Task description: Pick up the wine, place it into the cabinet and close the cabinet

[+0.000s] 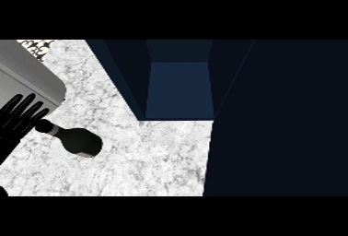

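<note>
A dark wine bottle [78, 140] stands on the white marble counter [136, 161] at the left, its neck pointing up-left toward my left hand. My left hand [19, 117] shows at the left edge, fingers straight and spread, its fingertips just beside the bottle's cap. The dark blue cabinet [178, 90] stands open at the back, its inner shelf visible. Its open door [279, 120] fills the right side of the view. My right hand does not show.
A grey appliance or sink edge [31, 73] lies at the upper left of the counter. A patterned surface shows at the top left corner. The cabinet door covers the counter's right side.
</note>
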You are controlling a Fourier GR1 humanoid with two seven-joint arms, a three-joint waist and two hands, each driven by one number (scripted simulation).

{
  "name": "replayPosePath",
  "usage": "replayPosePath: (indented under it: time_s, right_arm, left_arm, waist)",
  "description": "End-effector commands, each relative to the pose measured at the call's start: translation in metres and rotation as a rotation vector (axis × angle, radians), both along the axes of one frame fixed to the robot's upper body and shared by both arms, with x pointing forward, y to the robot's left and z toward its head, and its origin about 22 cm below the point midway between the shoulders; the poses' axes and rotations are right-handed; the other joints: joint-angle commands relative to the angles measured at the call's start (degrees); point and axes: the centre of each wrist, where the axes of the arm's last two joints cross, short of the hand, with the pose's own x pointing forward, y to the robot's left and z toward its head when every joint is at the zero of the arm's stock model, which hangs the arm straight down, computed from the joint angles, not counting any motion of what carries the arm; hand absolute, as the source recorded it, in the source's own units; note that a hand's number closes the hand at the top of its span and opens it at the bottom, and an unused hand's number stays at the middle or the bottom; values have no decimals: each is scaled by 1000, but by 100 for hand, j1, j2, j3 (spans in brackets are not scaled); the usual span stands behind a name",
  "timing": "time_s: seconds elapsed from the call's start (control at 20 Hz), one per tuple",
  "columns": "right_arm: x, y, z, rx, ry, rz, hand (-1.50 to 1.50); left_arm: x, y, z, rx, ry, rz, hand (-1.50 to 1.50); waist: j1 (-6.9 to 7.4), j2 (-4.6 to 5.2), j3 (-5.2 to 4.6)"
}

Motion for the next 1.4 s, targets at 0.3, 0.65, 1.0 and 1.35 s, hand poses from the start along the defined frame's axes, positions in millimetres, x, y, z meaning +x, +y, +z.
replayPosePath:
  time_s: [0.3, 0.65, 1.0, 1.35]
  right_arm:
    - [-29, -4, 7, 53, -35, 24, -150]
    - [-34, -9, 8, 26, -34, 38, -150]
    - [-26, -14, 17, 25, -34, 38, -150]
    - [-27, 4, 15, 46, -40, 35, -150]
  left_arm:
    - [28, 2, -29, 22, 6, 20, -150]
    - [29, 16, -56, 26, 42, -14, -150]
    - [39, -1, -74, 42, 46, -20, -150]
    - [38, 0, -89, 13, 42, -22, -150]
  waist:
    - [-18, 1, 2]
    - [-41, 4, 0]
    - [-36, 8, -2]
    - [-37, 4, -6]
